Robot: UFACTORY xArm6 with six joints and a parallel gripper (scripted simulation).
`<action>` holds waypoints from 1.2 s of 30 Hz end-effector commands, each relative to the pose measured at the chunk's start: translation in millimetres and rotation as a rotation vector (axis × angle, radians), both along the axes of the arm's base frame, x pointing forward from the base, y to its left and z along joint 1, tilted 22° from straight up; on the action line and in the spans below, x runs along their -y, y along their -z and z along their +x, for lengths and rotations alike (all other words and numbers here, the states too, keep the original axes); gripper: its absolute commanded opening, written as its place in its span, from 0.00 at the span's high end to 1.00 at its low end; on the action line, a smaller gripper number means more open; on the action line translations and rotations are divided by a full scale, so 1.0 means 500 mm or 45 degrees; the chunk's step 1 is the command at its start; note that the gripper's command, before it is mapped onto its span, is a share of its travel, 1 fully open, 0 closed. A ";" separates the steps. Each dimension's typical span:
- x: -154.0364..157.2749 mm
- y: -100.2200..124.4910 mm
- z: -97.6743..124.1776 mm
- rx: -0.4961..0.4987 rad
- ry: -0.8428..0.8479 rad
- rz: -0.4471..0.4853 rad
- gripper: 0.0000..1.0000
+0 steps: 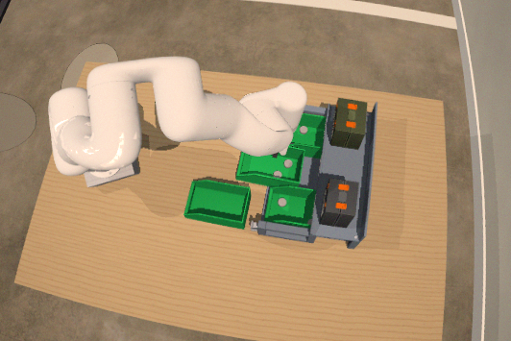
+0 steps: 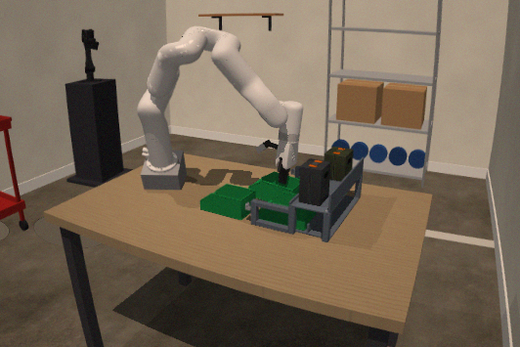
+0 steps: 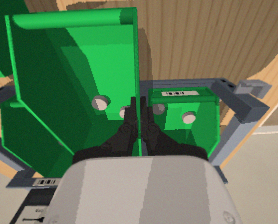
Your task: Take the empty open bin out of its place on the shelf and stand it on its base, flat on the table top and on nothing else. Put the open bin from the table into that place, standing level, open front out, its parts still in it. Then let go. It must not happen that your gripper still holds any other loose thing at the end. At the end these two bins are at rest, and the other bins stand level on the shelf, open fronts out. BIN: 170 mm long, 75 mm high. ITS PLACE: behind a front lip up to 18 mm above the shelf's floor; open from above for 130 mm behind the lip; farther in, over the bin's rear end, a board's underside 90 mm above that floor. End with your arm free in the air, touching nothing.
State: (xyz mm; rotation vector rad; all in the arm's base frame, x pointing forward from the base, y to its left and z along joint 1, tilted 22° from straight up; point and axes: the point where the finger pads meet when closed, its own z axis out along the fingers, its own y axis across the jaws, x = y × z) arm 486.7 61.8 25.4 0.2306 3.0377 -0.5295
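Note:
My gripper (image 3: pixel 138 105) (image 2: pixel 282 179) is shut on the side wall of a green open bin (image 1: pixel 261 168) (image 2: pixel 272 193) (image 3: pixel 75 75), which holds grey round parts (image 1: pixel 288 163) (image 3: pixel 100 103). The bin hangs over the middle place of the grey shelf (image 1: pixel 343 162) (image 2: pixel 337 204) (image 3: pixel 245 102), and its front sticks out past the shelf's front. It looks tilted in the wrist view. An empty green bin (image 1: pixel 217 203) (image 2: pixel 227 200) stands on the table (image 1: pixel 144 278) (image 2: pixel 195 248), left of the shelf. In the top view the arm's wrist hides the fingers.
Two more green bins sit in the shelf, one with a part on the near side (image 1: pixel 288 206) (image 3: pixel 187 117) and one with two parts on the far side (image 1: pixel 309 131). Two dark boxes (image 1: pixel 351 123) (image 1: pixel 340 203) (image 2: pixel 314 181) stand on the shelf's upper board behind them.

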 end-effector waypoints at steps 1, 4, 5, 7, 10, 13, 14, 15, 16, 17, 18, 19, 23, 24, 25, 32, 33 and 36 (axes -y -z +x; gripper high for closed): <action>-0.002 -0.003 0.003 0.005 -0.001 0.002 1.00; -0.002 -0.003 0.003 0.005 -0.001 0.002 1.00; -0.002 -0.003 0.003 0.005 -0.001 0.002 1.00; -0.002 -0.003 0.003 0.005 -0.001 0.002 1.00; -0.002 -0.003 0.003 0.005 -0.001 0.002 1.00; -0.002 -0.003 0.003 0.005 -0.001 0.002 1.00; -0.002 -0.003 0.003 0.005 -0.001 0.002 1.00; -0.002 -0.003 0.003 0.005 -0.001 0.002 1.00; -0.002 -0.003 0.003 0.005 -0.001 0.002 1.00; -0.002 -0.003 0.003 0.005 -0.001 0.002 1.00; -0.002 -0.003 0.003 0.005 -0.001 0.002 1.00; -0.002 -0.003 0.003 0.005 -0.001 0.002 1.00; -0.001 -0.002 0.003 0.005 -0.001 0.002 1.00; -0.001 -0.001 0.004 0.005 -0.001 0.001 1.00; 0.000 0.000 0.004 0.005 -0.001 0.001 1.00; 0.003 0.009 0.005 0.006 -0.002 0.001 1.00; 0.004 0.010 0.005 0.006 -0.002 0.001 1.00; 0.004 0.010 0.005 0.006 -0.002 0.001 1.00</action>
